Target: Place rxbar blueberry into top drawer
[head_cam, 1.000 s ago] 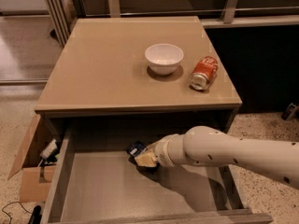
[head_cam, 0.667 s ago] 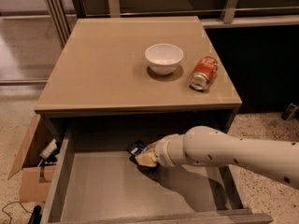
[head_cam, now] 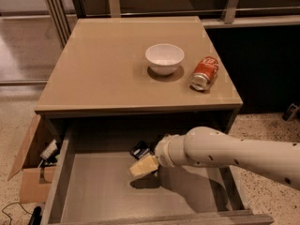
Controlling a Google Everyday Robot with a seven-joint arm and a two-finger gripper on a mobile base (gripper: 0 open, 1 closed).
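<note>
1. The gripper has opened and stays low inside the open top drawer (head_cam: 93, 191).
2. The rxbar blueberry (head_cam: 139, 150) is in the drawer too, right against the gripper.
3. The gripper does not hold it.
4. The bowl (head_cam: 164, 57) and the soda can (head_cam: 204, 73) sit on top.

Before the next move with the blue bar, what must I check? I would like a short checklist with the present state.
1. Is the drawer open? ok.
2. Is the tool inside the drawer, toward its back? ok.
3. Is the bar at the tool's tip, over the drawer floor? ok.
4. Does the bar rest on the floor? ok.
5. Are the bowl and the can on the cabinet top away from the arm? ok.
</note>
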